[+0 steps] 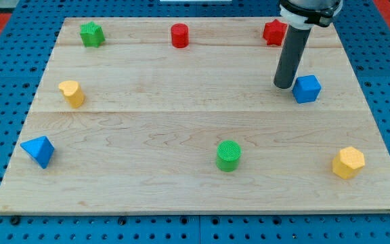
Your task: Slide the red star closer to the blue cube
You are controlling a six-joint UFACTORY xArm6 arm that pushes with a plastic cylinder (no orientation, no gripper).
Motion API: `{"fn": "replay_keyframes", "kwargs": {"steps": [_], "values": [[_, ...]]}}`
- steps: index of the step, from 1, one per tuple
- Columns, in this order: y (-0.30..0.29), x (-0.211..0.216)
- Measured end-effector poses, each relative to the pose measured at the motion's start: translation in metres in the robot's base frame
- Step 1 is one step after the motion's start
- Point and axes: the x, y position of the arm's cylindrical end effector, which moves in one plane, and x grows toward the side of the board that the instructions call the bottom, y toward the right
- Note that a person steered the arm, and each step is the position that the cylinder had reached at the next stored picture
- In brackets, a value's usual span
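Observation:
The red star (273, 32) lies near the view's top right of the wooden board, partly hidden behind the rod. The blue cube (307, 89) sits below it, toward the view's right. My tip (284, 86) rests on the board just left of the blue cube, close to or touching its left side, and well below the red star.
A red cylinder (179, 35) and a green star (92, 33) lie along the top. A yellow block (72, 93) and a blue pyramid-like block (38, 150) are at the left. A green cylinder (228, 155) and a yellow hexagonal block (348, 163) are near the bottom.

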Motion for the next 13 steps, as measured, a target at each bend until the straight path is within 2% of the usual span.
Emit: {"fn": "replay_keyframes", "kwargs": {"steps": [3,5,6,7,8,9,10,11,12,13], "values": [[0.001,-0.009],[0.011,-0.041],[-0.017,-0.043],[-0.014,-0.048],[0.053,-0.047],[0.079,-0.086],[0.107,-0.15],[0.057,-0.185],[0.008,-0.191],[0.008,-0.155]]}}
